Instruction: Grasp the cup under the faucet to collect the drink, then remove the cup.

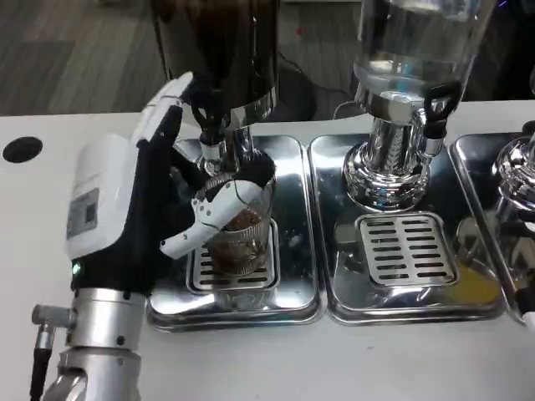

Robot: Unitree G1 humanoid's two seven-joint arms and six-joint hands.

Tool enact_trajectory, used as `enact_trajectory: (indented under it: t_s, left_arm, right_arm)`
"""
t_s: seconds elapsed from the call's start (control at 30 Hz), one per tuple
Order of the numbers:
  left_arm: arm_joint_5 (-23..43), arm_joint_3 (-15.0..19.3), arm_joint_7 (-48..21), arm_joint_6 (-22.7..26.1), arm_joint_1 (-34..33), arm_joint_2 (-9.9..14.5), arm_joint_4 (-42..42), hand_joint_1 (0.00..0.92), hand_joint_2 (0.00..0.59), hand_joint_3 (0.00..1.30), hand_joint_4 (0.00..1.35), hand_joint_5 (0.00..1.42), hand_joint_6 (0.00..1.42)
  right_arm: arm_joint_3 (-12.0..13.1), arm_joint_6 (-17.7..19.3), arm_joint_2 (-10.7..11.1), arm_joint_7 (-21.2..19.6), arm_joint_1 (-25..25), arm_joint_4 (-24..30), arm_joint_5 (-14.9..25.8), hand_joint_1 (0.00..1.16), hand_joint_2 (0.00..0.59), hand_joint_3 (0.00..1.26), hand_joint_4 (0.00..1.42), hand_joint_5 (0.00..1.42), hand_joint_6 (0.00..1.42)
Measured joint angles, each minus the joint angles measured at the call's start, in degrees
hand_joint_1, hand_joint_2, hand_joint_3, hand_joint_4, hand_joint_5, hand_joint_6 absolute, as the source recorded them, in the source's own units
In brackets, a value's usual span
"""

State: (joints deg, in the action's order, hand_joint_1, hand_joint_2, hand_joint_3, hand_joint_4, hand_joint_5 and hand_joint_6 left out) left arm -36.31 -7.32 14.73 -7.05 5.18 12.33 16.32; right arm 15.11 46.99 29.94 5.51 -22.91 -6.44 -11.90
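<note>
My left hand [138,209] is at the faucet's handle, above the upright cup [242,238], standing directly below the faucet [211,138], on my fingers' right.

Left robot hand [142,200] at faucet handle, cup [241,238] under faucet [212,138], steel tray [292,251]

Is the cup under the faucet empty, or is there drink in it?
Partly filled: the clear cup, standing under the faucet, shows brown liquid in its lower part. Whether drink is flowing cannot be told.

Silver forearm [100,334], white-backed robot hand [138,209] with black-and-white fingers [196,234]
</note>
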Motion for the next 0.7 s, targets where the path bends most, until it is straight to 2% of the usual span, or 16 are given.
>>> enact_trajectory:
  t_s: [0.1,0.17,0.27,0.33,0.5,0.57,0.7]
  left_arm:
    - [2.00,1.67,0.29,-0.92,0.07,-0.20,0.07,0.026,0.046,0.17,0.09,0.57,0.98]
    - [2.17,2.40,0.84,-1.78,0.99,-0.24,0.55,0.003,0.043,0.20,0.12,0.40,0.75]
    - [0.33,2.99,0.99,-1.82,3.29,0.11,2.44,0.000,0.035,0.23,0.16,0.33,0.60]
    - [-3.79,3.88,1.19,-1.78,6.51,1.16,5.81,0.000,0.030,0.23,0.16,0.31,0.57]
    - [-11.57,5.56,-1.09,0.48,12.09,3.32,11.68,0.000,0.033,0.23,0.15,0.28,0.55]
    - [-11.84,6.79,-3.17,1.70,14.03,4.08,12.93,0.000,0.033,0.23,0.15,0.28,0.55]
    - [-11.65,8.97,-5.20,2.24,18.63,5.29,14.01,0.000,0.033,0.23,0.15,0.28,0.57]
  right_arm:
    - [-0.04,0.00,0.00,0.12,0.02,0.00,0.05,0.41,0.404,0.22,0.10,0.10,0.00]
    - [-0.14,-0.01,-0.02,0.26,0.05,0.00,0.44,0.41,0.404,0.22,0.10,0.10,0.00]
    - [-0.28,-0.08,-0.07,0.62,0.13,0.08,1.41,0.41,0.402,0.22,0.10,0.10,0.00]
    - [-0.33,-0.71,-0.11,1.22,0.06,0.16,3.46,0.42,0.388,0.22,0.10,0.12,0.01]
    - [-1.06,-3.22,-0.11,4.60,0.45,1.88,8.18,0.45,0.288,0.23,0.11,0.13,0.04]
    - [-1.67,-4.99,-0.06,6.55,1.16,2.51,10.23,0.50,0.224,0.23,0.12,0.14,0.06]
    - [-2.89,-9.14,0.05,10.46,2.55,3.21,13.01,0.56,0.162,0.24,0.16,0.16,0.09]
